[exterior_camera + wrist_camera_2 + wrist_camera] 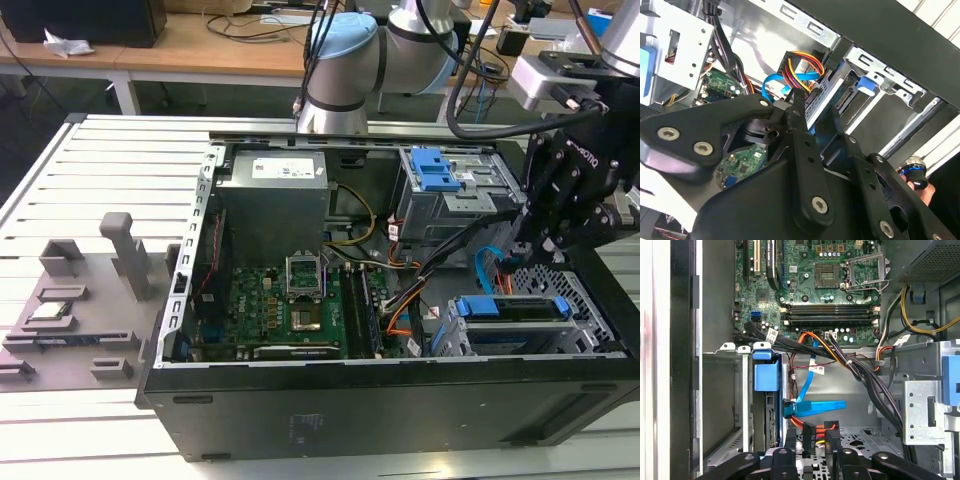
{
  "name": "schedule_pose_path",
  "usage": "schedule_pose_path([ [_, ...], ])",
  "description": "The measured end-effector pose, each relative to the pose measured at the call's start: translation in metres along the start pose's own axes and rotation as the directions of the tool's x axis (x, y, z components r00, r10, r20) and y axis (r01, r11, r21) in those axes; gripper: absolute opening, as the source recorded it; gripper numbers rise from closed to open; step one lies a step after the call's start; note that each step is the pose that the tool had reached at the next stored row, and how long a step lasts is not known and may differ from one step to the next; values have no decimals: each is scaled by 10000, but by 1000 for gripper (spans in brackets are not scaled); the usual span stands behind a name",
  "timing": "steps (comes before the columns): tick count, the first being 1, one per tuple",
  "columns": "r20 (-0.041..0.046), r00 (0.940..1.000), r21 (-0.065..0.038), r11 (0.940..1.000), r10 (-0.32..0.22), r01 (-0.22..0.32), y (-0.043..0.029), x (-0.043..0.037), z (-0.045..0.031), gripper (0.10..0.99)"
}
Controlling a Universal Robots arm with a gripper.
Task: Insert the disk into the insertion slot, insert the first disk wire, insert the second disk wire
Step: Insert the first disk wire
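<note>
Gripper (520, 252) is held low over rear of slot (572, 285), inside PC case (400, 405). In first wrist view, fingers (791, 439) are seen parted, w/ black plug (809, 432) of orange-red bundle (801, 65) between them; gaps are visible both sides, so no firm hold. Disk (510, 336) is seated in slot, blue carrier tab facing out. Blue cable (822, 406) is laid w/ one end at disk edge; seating can't be told. Mobo (290, 310) and latched bay (435, 180) are also housed in case.

black screw-studded gripper (522, 250), silver-blue arm (345, 60)
</note>
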State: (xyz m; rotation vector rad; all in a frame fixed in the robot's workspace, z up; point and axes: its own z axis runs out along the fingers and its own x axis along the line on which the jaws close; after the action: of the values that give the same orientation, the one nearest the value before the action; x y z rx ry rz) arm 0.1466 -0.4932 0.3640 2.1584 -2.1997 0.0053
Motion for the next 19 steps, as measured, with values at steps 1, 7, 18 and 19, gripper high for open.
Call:
schedule_pose_path([
  [1,-15,10000,0,10000,1,-1,-1,-1,34,361],
  [7,-121,9999,2,10000,6,-6,-4,-3,118,361],
  [18,-140,9999,2,10000,6,-6,-5,-3,118,169],
  [19,-140,9999,3,10000,6,-6,-5,-3,118,169],
])
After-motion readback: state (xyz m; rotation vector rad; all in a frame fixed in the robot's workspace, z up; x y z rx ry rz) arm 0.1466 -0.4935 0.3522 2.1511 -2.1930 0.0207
